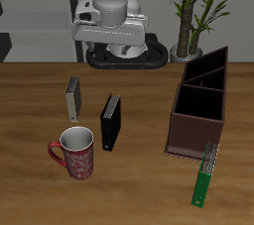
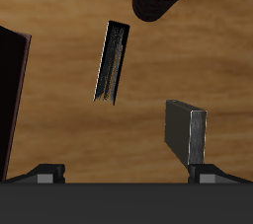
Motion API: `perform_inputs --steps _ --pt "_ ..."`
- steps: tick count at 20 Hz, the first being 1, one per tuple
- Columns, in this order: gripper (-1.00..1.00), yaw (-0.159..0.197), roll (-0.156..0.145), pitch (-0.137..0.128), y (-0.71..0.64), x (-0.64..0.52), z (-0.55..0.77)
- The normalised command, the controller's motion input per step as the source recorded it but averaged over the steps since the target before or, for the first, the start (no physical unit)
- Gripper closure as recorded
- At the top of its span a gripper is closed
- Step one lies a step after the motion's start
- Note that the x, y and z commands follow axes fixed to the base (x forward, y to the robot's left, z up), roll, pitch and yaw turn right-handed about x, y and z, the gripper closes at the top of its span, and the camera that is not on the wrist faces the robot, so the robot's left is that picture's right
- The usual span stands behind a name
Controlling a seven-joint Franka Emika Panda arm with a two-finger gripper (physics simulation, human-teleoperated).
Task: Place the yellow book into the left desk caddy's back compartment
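Gripper (image 2: 126,174) held high near the table's back, fingers spread, pinching nothing. Yellow book (image 1: 71,98) upright on the table beside the black book (image 1: 111,122), well apart from the left desk caddy (image 1: 197,110).

The surface (image 1: 30,110) is warm brown wood grain. The yellow book (image 1: 72,98) has a grey cover with a dull tan edge. The black book (image 1: 110,123) is plain black. The mug (image 1: 77,154) is red with a pale patterned side and pale inside. The left desk caddy (image 1: 201,107) is dark reddish-brown with darker partitions. The long book (image 1: 205,172) at the front edge is green.
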Motion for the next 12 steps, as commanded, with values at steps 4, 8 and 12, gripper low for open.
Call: perform_inputs --steps 4,8,12 --pt "-1.00 -0.009 -0.071 -0.025 -0.43 -0.20 -0.16" --pt "-1.00 -0.016 -0.026 -0.002 -0.28 -0.19 -0.16" --pt "-1.00 -0.013 -0.071 0.004 -0.41 -0.11 -0.23"
